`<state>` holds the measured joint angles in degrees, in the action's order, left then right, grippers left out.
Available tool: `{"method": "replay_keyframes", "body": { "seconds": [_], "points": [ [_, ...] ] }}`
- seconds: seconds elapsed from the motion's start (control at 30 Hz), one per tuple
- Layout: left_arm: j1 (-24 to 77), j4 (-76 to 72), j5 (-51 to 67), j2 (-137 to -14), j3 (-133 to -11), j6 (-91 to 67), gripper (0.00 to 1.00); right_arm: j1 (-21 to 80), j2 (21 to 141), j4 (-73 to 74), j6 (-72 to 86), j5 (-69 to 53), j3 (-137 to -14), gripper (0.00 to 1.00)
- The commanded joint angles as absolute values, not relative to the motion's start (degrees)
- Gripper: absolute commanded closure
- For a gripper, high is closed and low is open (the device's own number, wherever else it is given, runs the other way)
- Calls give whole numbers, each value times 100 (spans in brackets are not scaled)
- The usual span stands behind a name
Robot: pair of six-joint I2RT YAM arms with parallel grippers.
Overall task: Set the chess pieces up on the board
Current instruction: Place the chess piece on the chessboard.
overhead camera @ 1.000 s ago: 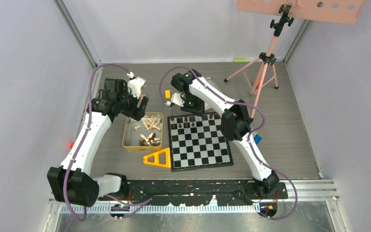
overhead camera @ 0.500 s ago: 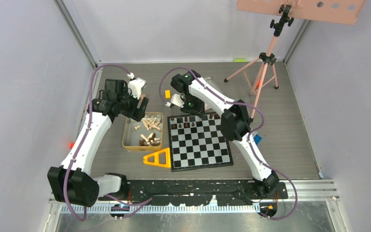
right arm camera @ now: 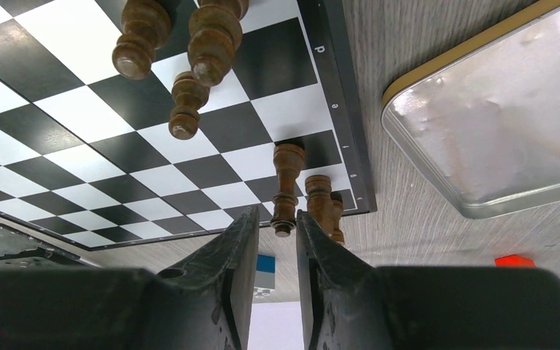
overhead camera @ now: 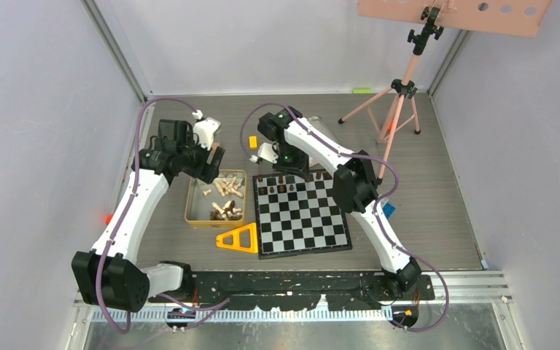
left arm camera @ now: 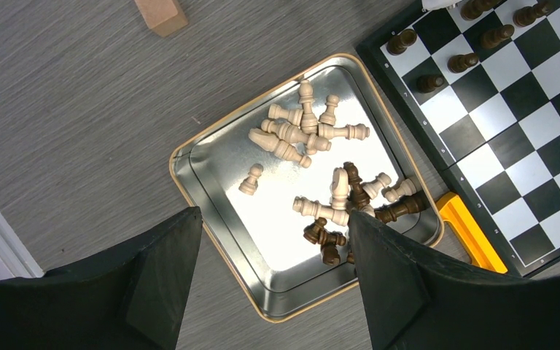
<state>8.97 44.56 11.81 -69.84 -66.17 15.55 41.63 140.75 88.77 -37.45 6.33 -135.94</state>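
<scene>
Left gripper (left arm camera: 273, 219) hangs wide open over the tin (left arm camera: 219, 211), holding nothing. Pale and dark pieces (left arm camera: 313, 135) lie loose in the tin. Board (left arm camera: 525, 168) lies just beside the tin, with a few dark men standing along its far edge. Right gripper (right arm camera: 277, 222) is at that edge, jaws a narrow slit apart, a dark piece (right arm camera: 287, 171) upright at the tips; I cannot tell if they grip it
</scene>
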Motion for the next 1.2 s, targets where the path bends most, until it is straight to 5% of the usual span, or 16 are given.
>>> {"method": "replay_keyframes", "body": {
  "seconds": [0.0,0.5,0.63,0.9,1.17],
  "points": [
    [855,4355,1284,-6860,-6619,1644,23,4209,14007,9765,-3801,613,-13604,67],
    [853,4365,1337,-6843,-6638,1632,23,4113,13761,9483,-3668,574,-13225,52],
    [844,4368,1349,-6841,-6641,1626,23,4075,13723,9418,-3636,510,-13228,57],
    [826,4364,1354,-6841,-6645,1625,23,4052,13720,9336,-3613,472,-13327,83],
    [826,4377,1363,-6841,-6654,1630,23,4050,13724,9108,-3493,388,-13612,92]
  ]
}}
